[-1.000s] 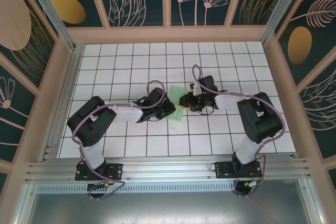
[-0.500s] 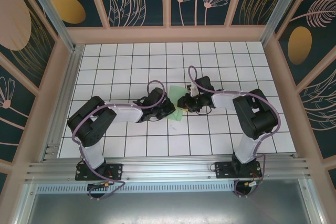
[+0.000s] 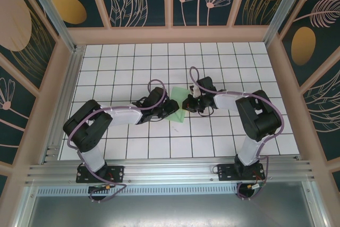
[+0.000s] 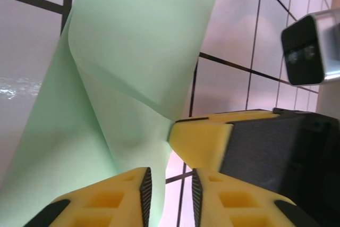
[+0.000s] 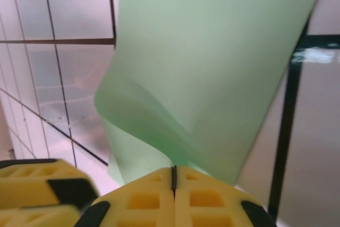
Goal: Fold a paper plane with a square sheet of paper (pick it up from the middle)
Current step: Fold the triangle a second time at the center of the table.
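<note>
1. The square sheet of paper sits near the middle of the tiled table, curled up off the tiles between my two grippers.
2. My left gripper is at the sheet's 9 o'clock. Its yellow fingers stand slightly apart, and the paper's edge runs through the gap unclamped.
3. My right gripper is at the sheet's 3 o'clock. Its pads are pressed together, pinching a raised fold of the sheet.
4. In the left wrist view, the right gripper's tip meets the paper at about 12 o'clock from my left fingers, just beside them.
</note>
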You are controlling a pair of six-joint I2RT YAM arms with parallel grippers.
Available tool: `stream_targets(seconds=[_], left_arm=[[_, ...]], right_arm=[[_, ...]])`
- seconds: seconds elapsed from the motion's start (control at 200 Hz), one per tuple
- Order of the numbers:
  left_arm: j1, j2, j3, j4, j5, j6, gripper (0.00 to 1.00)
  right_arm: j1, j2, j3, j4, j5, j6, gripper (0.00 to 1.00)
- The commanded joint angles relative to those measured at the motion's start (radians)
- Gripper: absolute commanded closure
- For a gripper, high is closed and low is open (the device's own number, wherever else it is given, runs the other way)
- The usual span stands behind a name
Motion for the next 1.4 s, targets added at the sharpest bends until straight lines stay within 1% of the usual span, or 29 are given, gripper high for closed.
stream_targets(seconds=[0.0, 0.265, 0.445, 0.701, 0.786, 1.391], left_arm=[[-0.005, -0.017, -0.019, 0.009, -0.003, 0.017, 0.68], [-0.004, 0.029, -0.02, -0.002, 0.006, 0.019, 0.64], [-0.005, 0.051, -0.001, -0.056, -0.005, 0.032, 0.64], [-0.004, 0.075, 0.018, -0.114, -0.016, 0.056, 0.74], [-0.004, 0.08, 0.019, -0.119, -0.013, 0.061, 0.76], [-0.005, 0.08, 0.03, -0.127, -0.005, 0.074, 0.77]], right_arm=[[0.003, -0.003, 0.018, -0.04, 0.057, -0.029, 0.97], [0.003, -0.007, 0.026, -0.055, 0.094, -0.036, 0.97], [0.002, -0.008, 0.034, -0.067, 0.117, -0.043, 0.97], [0.001, 0.007, 0.063, -0.086, 0.139, -0.057, 0.97], [0.0, 0.014, 0.071, -0.095, 0.142, -0.064, 0.97], [-0.004, 0.034, 0.073, -0.104, 0.167, -0.067, 0.96]])
